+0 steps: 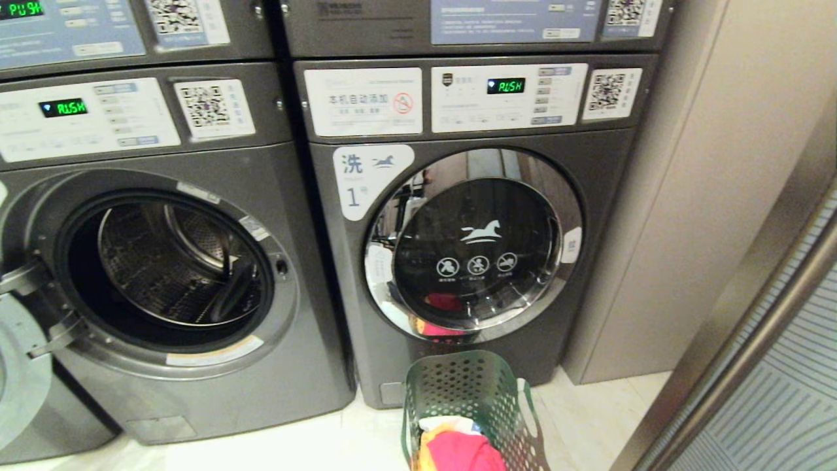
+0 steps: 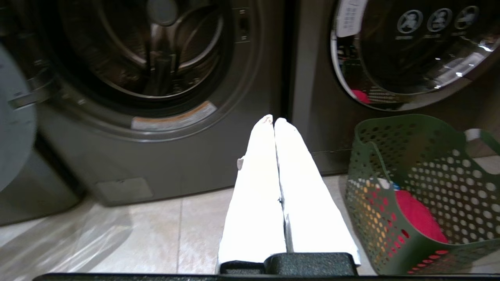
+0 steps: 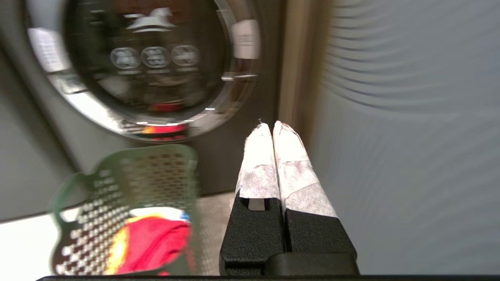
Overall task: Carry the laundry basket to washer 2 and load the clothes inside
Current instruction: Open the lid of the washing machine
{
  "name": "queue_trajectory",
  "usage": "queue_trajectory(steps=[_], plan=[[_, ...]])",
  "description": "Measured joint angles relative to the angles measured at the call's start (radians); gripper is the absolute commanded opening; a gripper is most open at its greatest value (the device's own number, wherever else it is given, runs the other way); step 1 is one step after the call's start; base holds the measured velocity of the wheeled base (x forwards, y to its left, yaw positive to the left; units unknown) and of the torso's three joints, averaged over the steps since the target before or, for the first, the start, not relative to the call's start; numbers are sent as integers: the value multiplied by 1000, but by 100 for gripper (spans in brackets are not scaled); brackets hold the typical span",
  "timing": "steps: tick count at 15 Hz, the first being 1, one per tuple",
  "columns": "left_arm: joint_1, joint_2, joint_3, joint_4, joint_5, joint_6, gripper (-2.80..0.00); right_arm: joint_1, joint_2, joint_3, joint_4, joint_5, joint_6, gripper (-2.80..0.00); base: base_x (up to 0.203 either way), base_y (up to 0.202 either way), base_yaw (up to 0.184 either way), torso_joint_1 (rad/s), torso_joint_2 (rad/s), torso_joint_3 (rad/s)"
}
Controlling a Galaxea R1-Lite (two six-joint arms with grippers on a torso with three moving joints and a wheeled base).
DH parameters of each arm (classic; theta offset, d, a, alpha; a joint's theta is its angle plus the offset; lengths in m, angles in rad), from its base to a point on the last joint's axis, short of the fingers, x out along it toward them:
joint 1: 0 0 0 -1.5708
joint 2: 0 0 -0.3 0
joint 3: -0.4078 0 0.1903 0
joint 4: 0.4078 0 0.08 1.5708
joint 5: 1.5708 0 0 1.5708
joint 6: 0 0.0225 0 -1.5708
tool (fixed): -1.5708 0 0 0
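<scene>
The dark green laundry basket point(image 1: 458, 386) stands on the tile floor against the front of the washer marked 1. Inside it lie the clothes point(image 1: 461, 450): a pink-red piece on top, with yellow-orange and white edges. In the left wrist view the laundry basket point(image 2: 429, 171) is off to one side of my left gripper point(image 2: 274, 120), which is shut and empty, low over the floor. My right gripper point(image 3: 272, 125) is also shut and empty, beside the laundry basket point(image 3: 156, 171) and its clothes point(image 3: 152, 242). Washer 2's number is out of view. Neither arm shows in the head view.
The grey washer marked 1 point(image 1: 471, 255) has its chrome-ringed door shut. To its left a like washer with no visible number point(image 1: 170, 268) stands with its door point(image 1: 19, 366) swung open. A beige wall panel point(image 1: 654, 196) and a ribbed grey door point(image 1: 771, 392) close off the right.
</scene>
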Motion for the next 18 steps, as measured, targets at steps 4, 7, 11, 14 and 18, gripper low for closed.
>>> queue_trajectory(steps=[4,7,11,14,18], plan=[[0,0,0,-1,-2,0,-280,0,0,0,0,-2,10,-280,0,-6,134,1,3,1],[0,0,0,-1,1,-3,-280,0,0,0,0,-3,14,-280,0,0,0,0,0,0],[0,0,0,-2,3,-13,-280,0,0,0,0,-3,14,-280,0,0,0,0,0,0],[0,0,0,-1,4,-44,-280,0,0,0,0,-3,14,-280,0,160,-6,4,0,1],[0,0,0,-1,3,-42,-280,0,0,0,0,-4,16,-280,0,194,-2,1,2,2]])
